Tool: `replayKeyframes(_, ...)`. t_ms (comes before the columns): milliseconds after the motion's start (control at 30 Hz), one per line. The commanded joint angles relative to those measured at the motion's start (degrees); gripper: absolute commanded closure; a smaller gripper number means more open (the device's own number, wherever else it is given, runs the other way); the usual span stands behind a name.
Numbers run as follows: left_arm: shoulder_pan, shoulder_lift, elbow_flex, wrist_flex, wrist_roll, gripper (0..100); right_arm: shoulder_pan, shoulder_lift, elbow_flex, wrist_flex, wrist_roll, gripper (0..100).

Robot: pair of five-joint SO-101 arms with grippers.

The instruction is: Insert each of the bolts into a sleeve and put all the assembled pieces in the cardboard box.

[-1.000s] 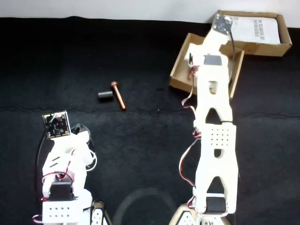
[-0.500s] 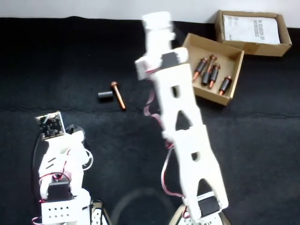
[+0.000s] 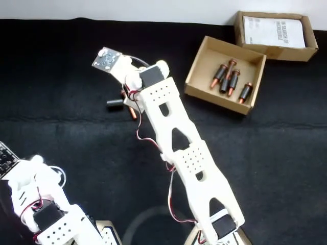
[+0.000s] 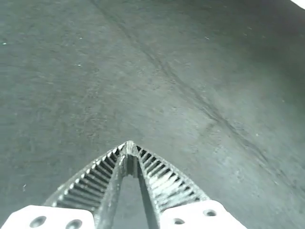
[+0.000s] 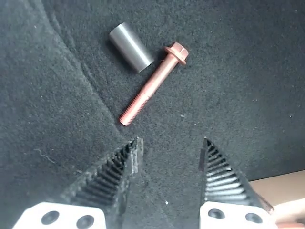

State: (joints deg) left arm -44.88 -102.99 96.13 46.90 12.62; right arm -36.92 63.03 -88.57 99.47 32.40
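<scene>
A copper bolt (image 5: 152,90) lies on the black cloth with a grey sleeve (image 5: 131,47) beside its head; they are separate. In the high view the sleeve (image 3: 115,104) and part of the bolt (image 3: 133,113) show beside the right arm's wrist. My right gripper (image 5: 170,151) hovers open just short of the bolt's threaded tip, holding nothing. The cardboard box (image 3: 200,71) at the back right holds several assembled bolts in sleeves (image 3: 230,80). My left gripper (image 4: 130,149) is shut and empty over bare cloth at the front left.
A second cardboard box (image 3: 299,53) with a printed sheet stands at the far back right, touching the first box. The right arm (image 3: 179,153) stretches diagonally across the middle of the table. Black cloth covers the table.
The right arm swung left from over the cardboard box to the loose bolt and sleeve, uncovering the assembled pieces in the box. The left arm drew back toward the front left corner.
</scene>
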Motion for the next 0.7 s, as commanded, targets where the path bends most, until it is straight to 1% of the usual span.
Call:
replayKeyframes(0,-0.7,-0.7,1.0,-0.2,-0.7,97,-1.8,-0.7,0.0,-2.5,-0.5,82.0)
replayKeyframes(133,0.6,-0.7,1.0,0.0,-8.3,98,-4.1,-0.7,0.6,-8.0,8.0,82.0)
replayKeyframes(267,2.2,-0.7,1.0,0.0,-13.4,98,-6.8,0.5,2.4,-11.2,12.4,82.0)
replayKeyframes(400,2.6,-0.7,1.0,0.1,-14.6,98,-9.7,3.3,4.2,-13.1,16.3,82.0)
replayKeyframes(667,2.8,-0.6,1.0,0.1,-14.6,98,-10.0,9.3,4.2,-21.5,20.5,82.0)
